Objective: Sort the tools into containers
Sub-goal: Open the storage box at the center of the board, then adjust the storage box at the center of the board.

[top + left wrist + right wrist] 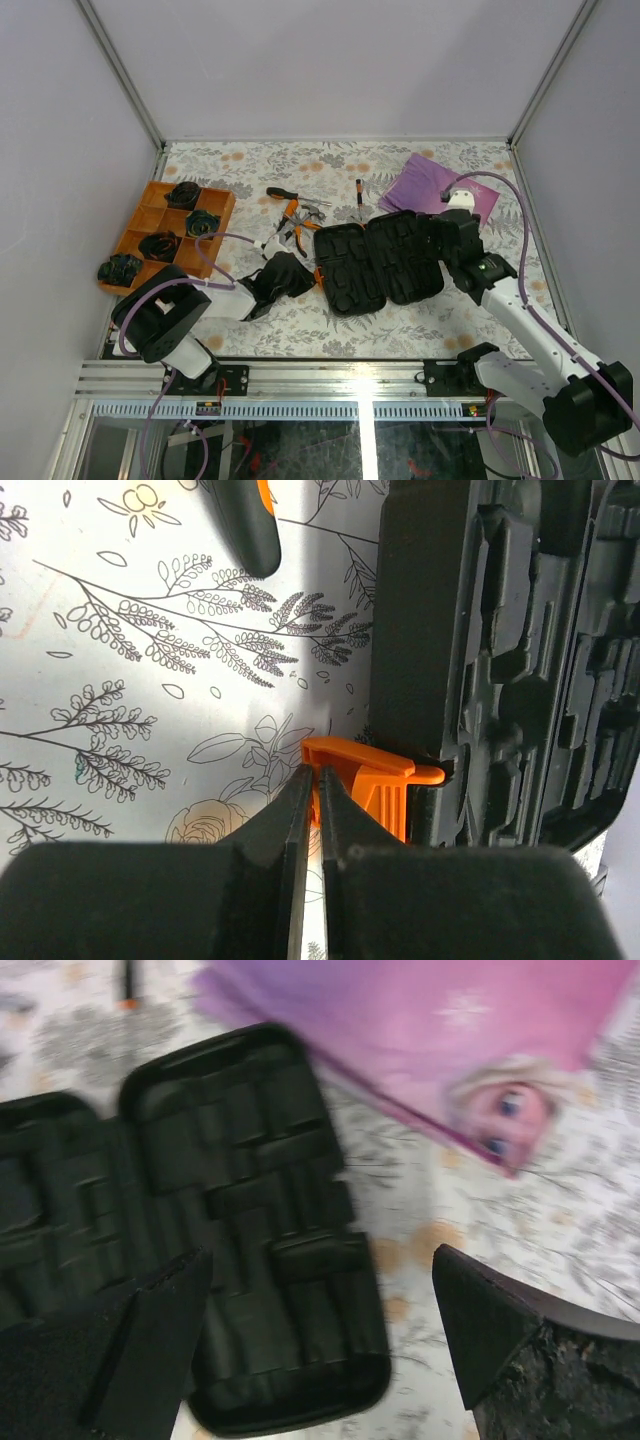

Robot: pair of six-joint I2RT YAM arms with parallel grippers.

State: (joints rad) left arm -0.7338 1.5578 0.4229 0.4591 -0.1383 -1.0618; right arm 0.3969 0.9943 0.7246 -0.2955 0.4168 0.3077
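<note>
"Left claw [312, 773]: how did it stand?"

"Its two fingers were pressed together, with the tips right against the orange latch [365, 770] on the left rim of the case [385, 262]. Whether they nipped the latch's edge, I couldn't tell. The right claw [320, 1255] hung spread wide above the case's right half."

"So which step was it?"

"Getting the case ready, I'd judge. It lay open flat at the middle of the worktop [330, 335], every slot bare and no tool in it yet."

"And the tools?"

"Pliers [292, 208] and a screwdriver [283, 193] lay loose beyond the left claw, toward the far edge, near it but apart. Another slim tool [359, 192] lay just behind the case."

"Next move?"

"Probably the left claw backing off the latch, spreading, and lining its fingers across a pliers handle without nudging the case."
</note>
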